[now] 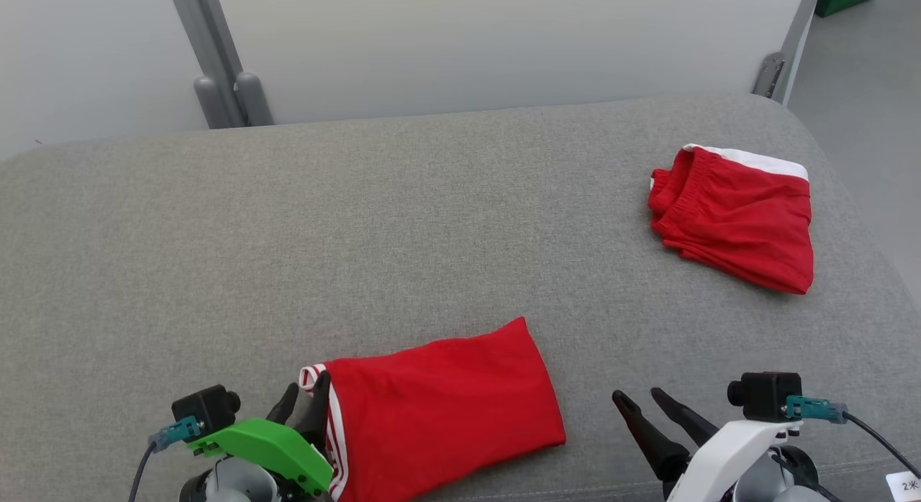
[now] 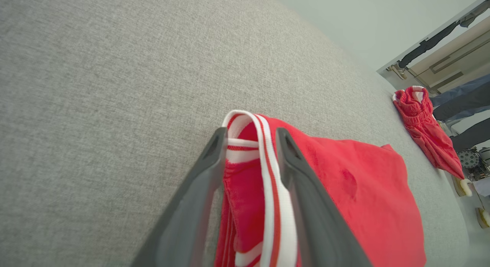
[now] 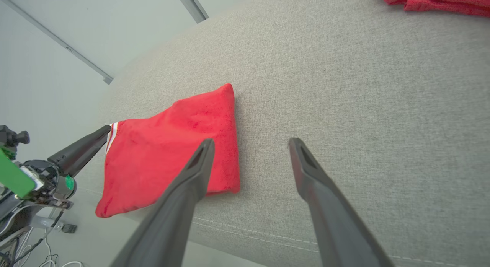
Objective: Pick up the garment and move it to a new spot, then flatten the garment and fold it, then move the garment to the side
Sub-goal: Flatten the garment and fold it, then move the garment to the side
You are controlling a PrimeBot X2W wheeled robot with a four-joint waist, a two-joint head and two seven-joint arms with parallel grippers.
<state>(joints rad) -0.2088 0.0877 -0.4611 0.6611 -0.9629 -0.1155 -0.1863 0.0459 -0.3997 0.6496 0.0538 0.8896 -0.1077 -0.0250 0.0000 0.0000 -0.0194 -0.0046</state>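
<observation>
Folded red garment [image 1: 446, 401] at the near edge of the grey cushion [image 1: 360, 236], with the left hand [image 1: 308, 390] at its striped hem.

The garment lies flat near the cushion's front seam [image 3: 268, 236], its white-and-red striped hem [image 2: 264, 152] turned toward the robot's left. The left hand's fingers stand partly apart with that hem rising between them, and no firm pinch on it is visible. The right hand [image 1: 637, 394] is spread wide and holds nothing, just to the right of the garment's right edge and apart from it, over bare cushion by the front seam. A second red garment [image 1: 734, 218] lies bunched near the far right edge, well apart. Between the two garments, and across the whole left and back of the cushion, the grey fabric is bare.
</observation>
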